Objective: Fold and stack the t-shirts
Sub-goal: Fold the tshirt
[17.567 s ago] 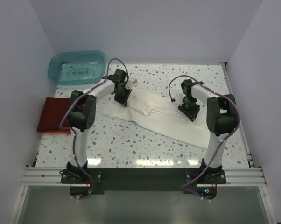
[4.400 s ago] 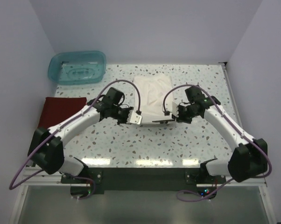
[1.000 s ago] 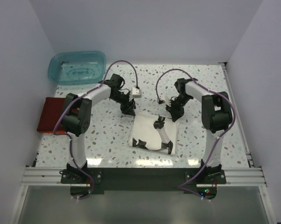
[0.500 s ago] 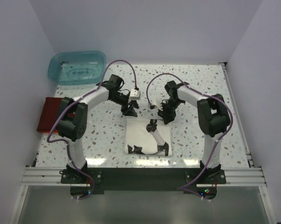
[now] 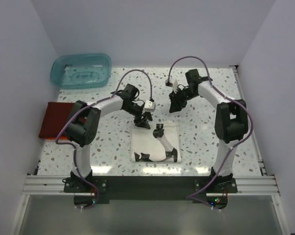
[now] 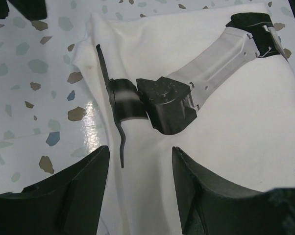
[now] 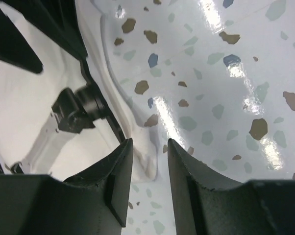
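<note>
**Cream-white t-shirt** [image 5: 143, 142]: folded to a small rectangle with a dark print, flat on the bench [image 5: 206, 139], lower centre of the top view. It lies in the same place as half a second ago. About four seconds ago it lay higher in the frame, as a larger fold.

**Left fingers** [image 5: 145, 121]: apart, nothing between them, over the shirt's upper edge. The left wrist view shows the cloth flat beneath them. They have shifted slightly right and down in the frame since half a second ago.

**Right fingers** [image 5: 175, 104]: apart by a narrow gap and gripping nothing. Half a second ago they were at the shirt's upper right edge. Now they are up and to the right of it, off the cloth.

**Dark red t-shirt** [image 5: 59, 117]: folded rectangle at the left edge of the bench, unmoved.

**Orange t-shirt** [image 5: 59, 139]: thin edge showing along the lower side of the dark red one.

**Teal tub** [image 5: 81, 70]: upper left, unmoved.
</note>
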Motion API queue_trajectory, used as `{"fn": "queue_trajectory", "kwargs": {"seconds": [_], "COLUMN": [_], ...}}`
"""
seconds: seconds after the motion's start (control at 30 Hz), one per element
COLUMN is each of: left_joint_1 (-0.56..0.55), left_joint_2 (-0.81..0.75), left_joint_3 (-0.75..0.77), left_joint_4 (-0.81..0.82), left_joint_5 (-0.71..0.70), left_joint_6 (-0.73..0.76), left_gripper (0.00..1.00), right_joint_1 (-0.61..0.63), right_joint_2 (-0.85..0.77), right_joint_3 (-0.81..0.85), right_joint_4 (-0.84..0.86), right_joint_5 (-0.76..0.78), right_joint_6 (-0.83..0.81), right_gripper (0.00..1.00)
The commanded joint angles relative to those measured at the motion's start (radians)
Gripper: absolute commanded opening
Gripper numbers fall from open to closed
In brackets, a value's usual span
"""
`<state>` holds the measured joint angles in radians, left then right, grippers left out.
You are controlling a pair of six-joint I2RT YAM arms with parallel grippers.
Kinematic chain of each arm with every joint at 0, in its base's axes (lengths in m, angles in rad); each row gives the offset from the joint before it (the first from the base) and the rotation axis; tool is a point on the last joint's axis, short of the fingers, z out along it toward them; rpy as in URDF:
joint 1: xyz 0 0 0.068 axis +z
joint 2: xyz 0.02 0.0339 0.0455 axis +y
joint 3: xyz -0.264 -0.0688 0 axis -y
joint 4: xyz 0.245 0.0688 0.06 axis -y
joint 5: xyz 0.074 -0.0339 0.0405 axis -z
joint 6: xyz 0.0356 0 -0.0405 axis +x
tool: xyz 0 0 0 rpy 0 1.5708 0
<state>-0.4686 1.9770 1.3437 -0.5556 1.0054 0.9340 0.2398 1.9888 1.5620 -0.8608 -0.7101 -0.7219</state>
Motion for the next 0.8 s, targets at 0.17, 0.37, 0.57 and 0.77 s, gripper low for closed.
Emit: {"fn": "queue_trajectory", "kwargs": {"seconds": [0.17,0.37,0.57,0.77], "left_joint_1": [-0.034,-0.056,-0.074,-0.099], "left_joint_2": [0.054,0.003,-0.104,-0.210], "left_joint_3": [0.008,-0.064,-0.184,-0.271], "left_joint_4": [0.072,0.080,0.190,0.310], "left_joint_5": [-0.025,-0.039,-0.070,-0.123], "left_joint_6": [0.012,0.126,0.173,0.180], "left_gripper": [0.46,0.16,0.03,0.00], "right_joint_1": [0.012,0.039,0.110,0.147], "right_joint_2": [0.076,0.123,0.151,0.209], "right_joint_3": [0.044,0.056,0.030,0.047], "right_joint_4": [0.276,0.301,0.273,0.195], "right_joint_5": [-0.144,-0.186,-0.262,-0.348], "right_joint_6": [0.467,0.504,0.497,0.446], "right_gripper": [0.32,0.26,0.24,0.21]}}
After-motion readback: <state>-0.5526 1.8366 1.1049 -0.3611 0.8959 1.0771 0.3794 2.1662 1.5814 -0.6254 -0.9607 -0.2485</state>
